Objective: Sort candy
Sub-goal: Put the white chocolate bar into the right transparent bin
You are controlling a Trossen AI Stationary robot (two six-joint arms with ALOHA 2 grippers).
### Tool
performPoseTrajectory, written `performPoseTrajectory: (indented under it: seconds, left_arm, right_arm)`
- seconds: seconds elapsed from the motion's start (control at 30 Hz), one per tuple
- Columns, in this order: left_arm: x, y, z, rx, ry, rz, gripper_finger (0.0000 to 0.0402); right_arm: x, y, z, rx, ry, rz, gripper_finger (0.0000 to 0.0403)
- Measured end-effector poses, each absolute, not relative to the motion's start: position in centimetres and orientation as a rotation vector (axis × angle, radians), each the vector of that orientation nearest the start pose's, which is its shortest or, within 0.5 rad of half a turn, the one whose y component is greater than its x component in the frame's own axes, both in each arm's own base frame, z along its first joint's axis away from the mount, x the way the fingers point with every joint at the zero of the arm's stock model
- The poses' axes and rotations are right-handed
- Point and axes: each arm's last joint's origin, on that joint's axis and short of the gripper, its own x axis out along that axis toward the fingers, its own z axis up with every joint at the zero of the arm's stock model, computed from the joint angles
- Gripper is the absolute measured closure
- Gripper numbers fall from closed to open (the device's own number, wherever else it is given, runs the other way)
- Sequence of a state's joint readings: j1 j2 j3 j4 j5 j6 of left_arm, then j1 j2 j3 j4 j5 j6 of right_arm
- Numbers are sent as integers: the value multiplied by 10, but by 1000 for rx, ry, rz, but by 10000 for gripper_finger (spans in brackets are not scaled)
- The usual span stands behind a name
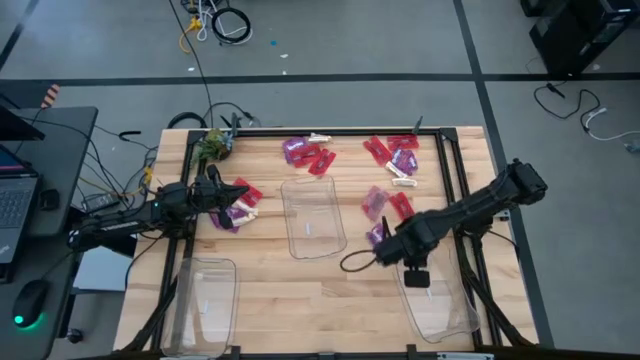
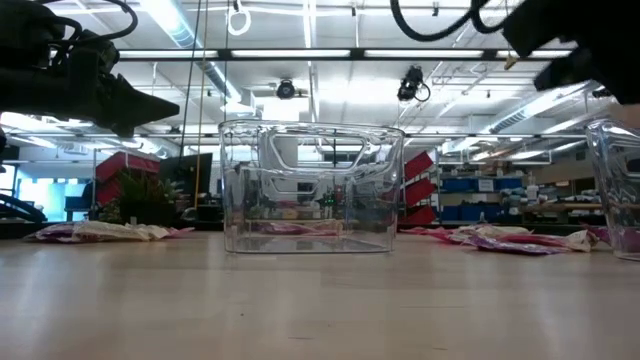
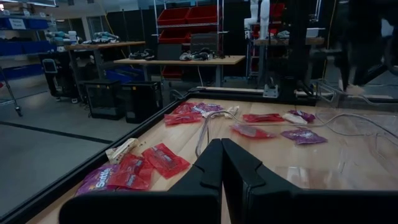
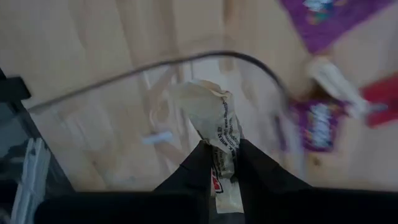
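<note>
While the left gripper (image 1: pixel 222 192) hovers pinched together over a pile of red and purple candy (image 1: pixel 240 205) at the table's (image 1: pixel 300 300) left side, a clear bin (image 1: pixel 313 217) stands at centre. More candy lies scattered beyond and to its right, where the right gripper (image 4: pixel 225 163) clamps a cream-wrapped candy (image 4: pixel 214 121) above the right-hand bin's (image 1: pixel 440 305) rim.

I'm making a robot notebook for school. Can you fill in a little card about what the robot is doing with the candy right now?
right gripper: fingers shut on a cream wrapped candy, raised over the table near the right bin
left gripper: fingers shut, holding nothing, above the left candy pile
middle bin: looks empty
loose candy: red packets and purple packets lying on the table
</note>
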State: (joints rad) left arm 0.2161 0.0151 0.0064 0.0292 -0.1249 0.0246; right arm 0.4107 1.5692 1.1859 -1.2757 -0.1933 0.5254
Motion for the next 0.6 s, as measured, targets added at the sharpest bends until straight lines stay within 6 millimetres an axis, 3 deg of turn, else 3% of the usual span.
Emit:
performPoseTrajectory:
  seconds: [0.3, 0.6]
  left_arm:
    - [95, 25, 167, 26, -15, 341, 396]
    - [95, 25, 167, 23, -14, 340, 396]
  right_arm:
    - [233, 117, 188, 332, 1631, -69, 351]
    - [238, 115, 183, 625, 1539, -345, 351]
